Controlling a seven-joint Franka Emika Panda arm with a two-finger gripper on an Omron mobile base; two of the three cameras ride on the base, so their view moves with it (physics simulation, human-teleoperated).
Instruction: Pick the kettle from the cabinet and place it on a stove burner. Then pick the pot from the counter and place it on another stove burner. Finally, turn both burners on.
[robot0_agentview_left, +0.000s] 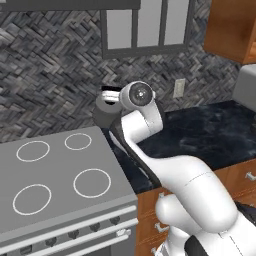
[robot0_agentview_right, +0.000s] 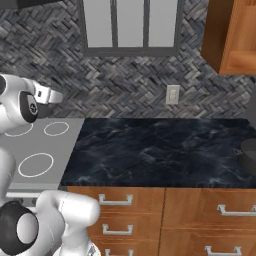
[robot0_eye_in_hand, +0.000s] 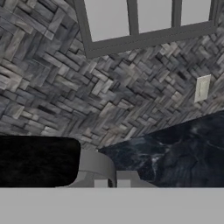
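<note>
The arm (robot0_agentview_left: 192, 187) is all glossy white shells, smooth and rounded, kind of chunky tube segments that flow into each other. The joints are dark: there's a black band low on the base in the left base view, and the right base view shows a round black cap with a pale grey centre. The wrist end (robot0_agentview_left: 138, 95) is a white drum with a grey circular face ringed in dark. No cables or markings stand out.
</note>
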